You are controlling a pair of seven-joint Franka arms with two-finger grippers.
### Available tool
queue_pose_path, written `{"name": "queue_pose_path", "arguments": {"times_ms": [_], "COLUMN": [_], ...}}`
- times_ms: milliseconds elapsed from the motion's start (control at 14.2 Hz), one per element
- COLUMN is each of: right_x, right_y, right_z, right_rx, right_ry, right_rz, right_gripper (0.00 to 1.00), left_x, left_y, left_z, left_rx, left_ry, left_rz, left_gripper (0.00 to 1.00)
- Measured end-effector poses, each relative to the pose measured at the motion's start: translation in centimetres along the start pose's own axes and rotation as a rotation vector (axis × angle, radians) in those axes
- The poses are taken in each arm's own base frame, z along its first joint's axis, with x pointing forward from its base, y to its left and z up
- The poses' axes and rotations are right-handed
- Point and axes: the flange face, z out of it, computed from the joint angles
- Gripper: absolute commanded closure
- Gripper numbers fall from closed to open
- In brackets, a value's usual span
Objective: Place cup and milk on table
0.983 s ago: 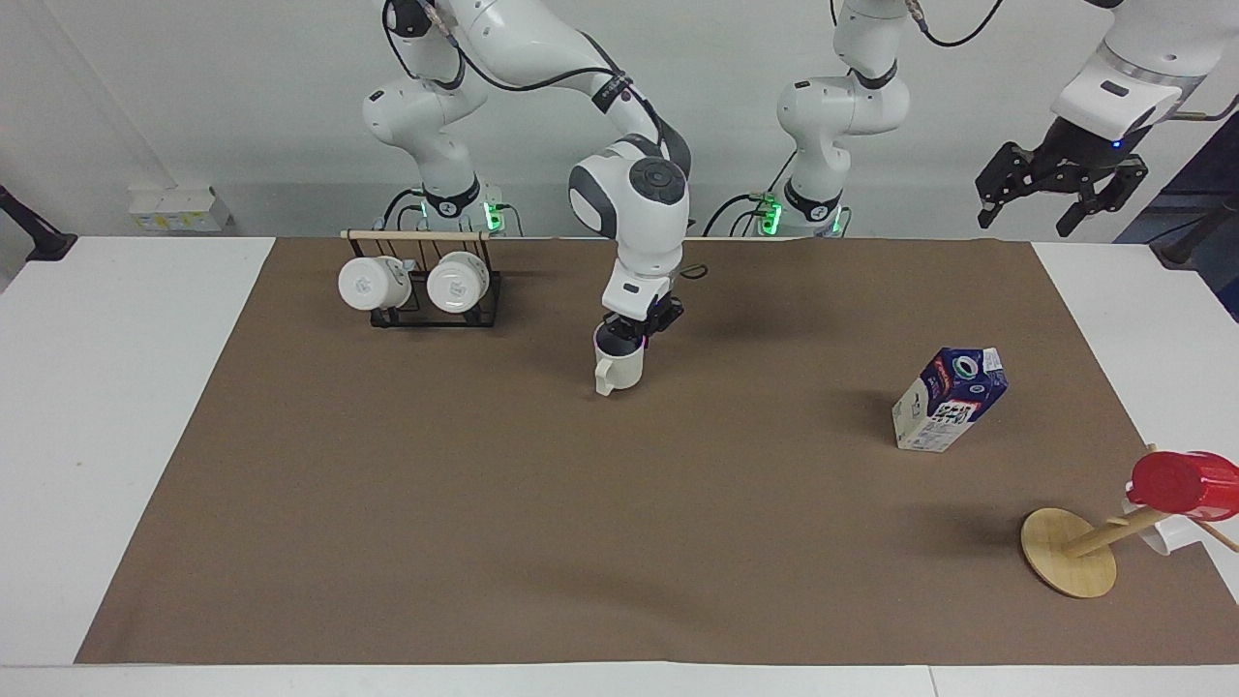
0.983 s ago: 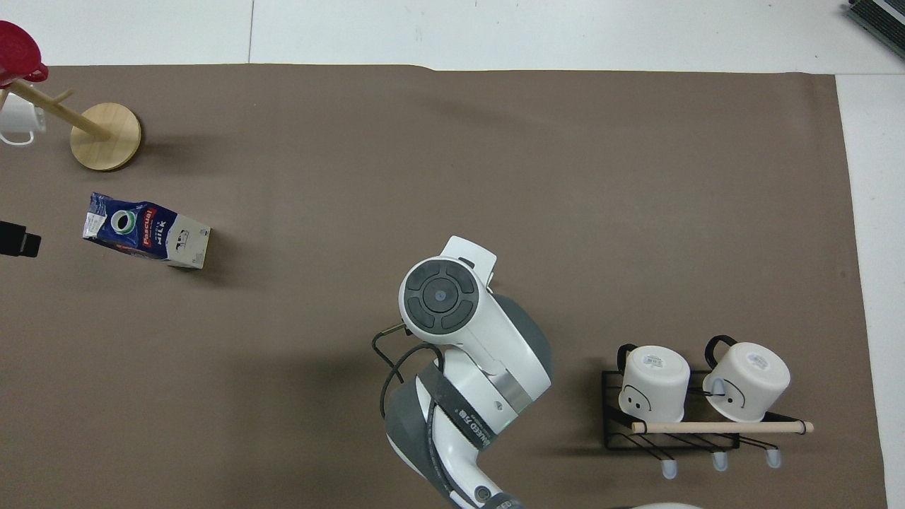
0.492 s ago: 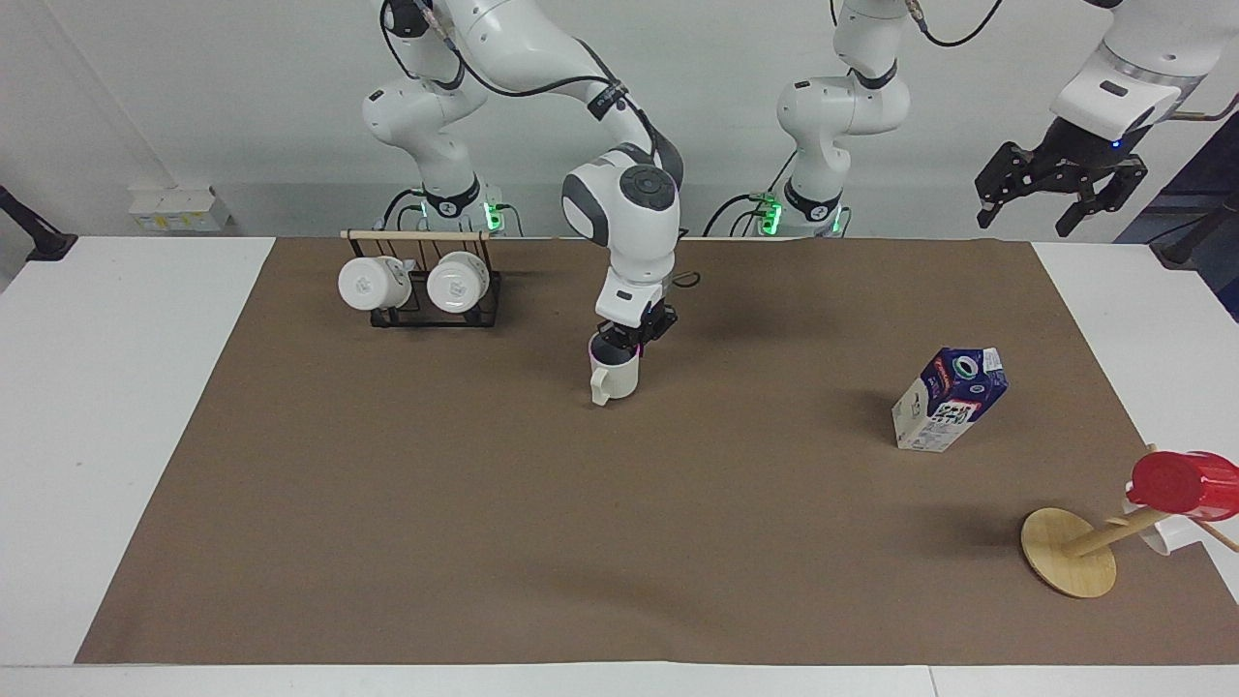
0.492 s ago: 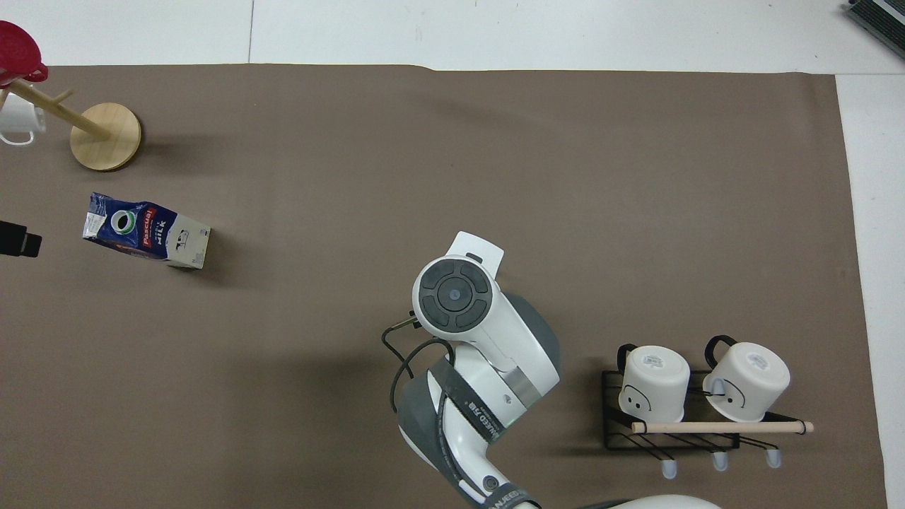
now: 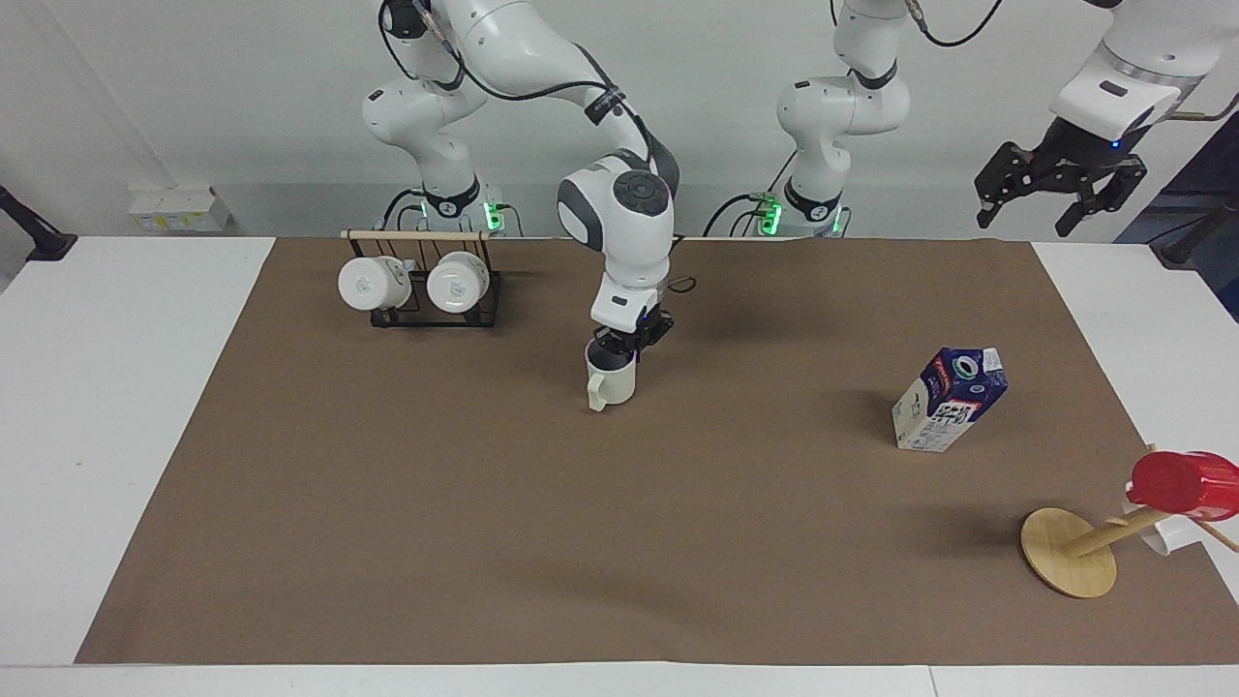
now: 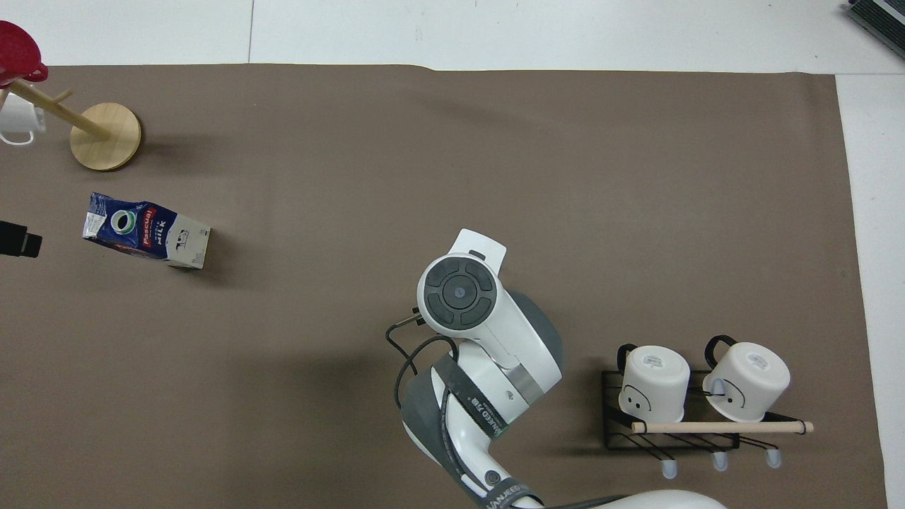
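Observation:
The cream cup point(image 5: 612, 382) hangs upright by its rim from my right gripper point(image 5: 619, 350), which is shut on it, low over the middle of the brown mat point(image 5: 619, 542) on the table; whether its base touches the mat I cannot tell. In the overhead view the right arm's wrist point(image 6: 458, 291) hides both. The blue and white milk point(image 5: 950, 399) point(image 6: 147, 240) stands on the mat toward the left arm's end. My left gripper point(image 5: 1055, 194) waits open, high over that end of the table, with only a tip point(image 6: 18, 239) visible from above.
A black rack point(image 5: 426, 308) point(image 6: 679, 424) with two white mugs stands close to the robots toward the right arm's end. A wooden mug tree point(image 5: 1068, 566) point(image 6: 106, 136) carrying a red cup point(image 5: 1183, 482) stands farther out than the milk.
My right gripper has shifted a little toward the right arm's end and come slightly lower, carrying the cup with it. The left arm and the milk have not moved.

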Motion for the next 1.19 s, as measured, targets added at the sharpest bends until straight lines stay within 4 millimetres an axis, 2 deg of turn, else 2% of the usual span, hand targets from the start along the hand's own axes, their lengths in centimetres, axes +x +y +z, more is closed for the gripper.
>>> {"name": "queue_pose_path", "arguments": {"times_ms": [70, 140, 211, 421, 562, 773, 1054, 1194], "right_x": [0.0, 0.0, 0.0, 0.0, 0.4, 0.9, 0.2, -0.4], "right_y": [0.0, -0.1, -0.1, -0.2, -0.1, 1.7, 6.1, 8.5], "right_z": [0.0, 0.0, 0.2, 0.2, -0.7, -4.8, -11.2, -14.2], "right_rx": [-0.001, -0.002, -0.002, -0.002, 0.002, 0.012, 0.018, 0.021], "right_ry": [0.001, 0.000, -0.003, -0.001, 0.011, 0.039, 0.045, 0.052], "right_rz": [-0.002, -0.002, -0.003, -0.004, 0.000, 0.031, 0.095, 0.130], "right_gripper": [0.58, 0.15, 0.00, 0.00, 0.00, 0.00, 0.00, 0.00], "left_x": [0.0, 0.0, 0.0, 0.0, 0.0, 0.0, 0.5, 1.1], "left_y": [0.0, 0.0, 0.0, 0.0, 0.0, 0.0, -0.1, -0.2], "left_z": [0.0, 0.0, 0.0, 0.0, 0.0, 0.0, -0.1, 0.8], "left_rx": [0.000, 0.000, 0.000, 0.000, 0.000, 0.000, 0.007, 0.011], "left_ry": [0.000, 0.000, 0.000, 0.000, 0.000, 0.000, 0.035, 0.056], "left_rz": [0.000, 0.000, 0.000, 0.000, 0.000, 0.000, 0.001, 0.001], "left_gripper": [0.00, 0.00, 0.00, 0.00, 0.00, 0.00, 0.00, 0.00]}}
